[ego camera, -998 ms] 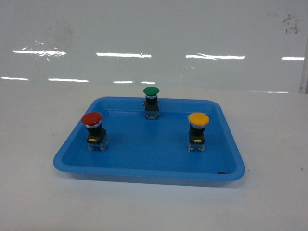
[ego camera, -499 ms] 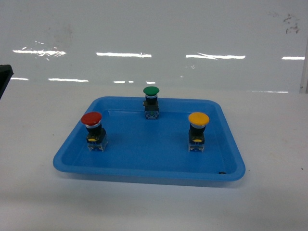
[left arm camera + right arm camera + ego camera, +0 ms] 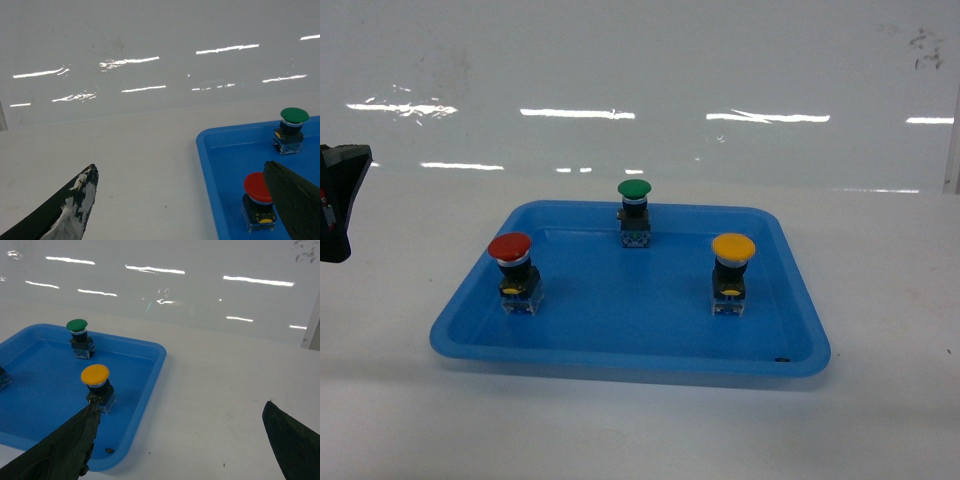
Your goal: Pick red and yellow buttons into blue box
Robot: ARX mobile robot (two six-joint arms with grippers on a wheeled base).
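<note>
Three buttons stand upright in a shallow blue tray [image 3: 620, 345] on a white table [image 3: 880, 420]. Red button [image 3: 511, 272] sits at the tray's left side, yellow button [image 3: 732, 272] at its right, green button [image 3: 634, 212] at the far middle. All well apart from one another. Each rests on its clear base, cap up, so the long axis is vertical.

Whether the blue box is this tray or something else, and so its place, cannot be told.

Left gripper [image 3: 180, 200]: fingers spread wide, nothing between them. In its wrist view the red button lies ahead and to the right, just beside the right finger [image 3: 295, 200], not yet between the two. In the head view only a dark part of the left arm [image 3: 340, 200] enters at the left edge, well apart from the tray.

Right gripper [image 3: 180, 440]: also spread and empty. The yellow button lies ahead and to the left, just above the tip of the left finger [image 3: 60, 450] in that view, outside the gap. This arm is not seen in the head view.

Judgement: neither button is picked yet. Left arm is nearer the red, right arm nearer the yellow. Each claw likely needs to shift inward toward the tray's centreline to bring its button between the fingers, then close across the black body below the cap.
</note>
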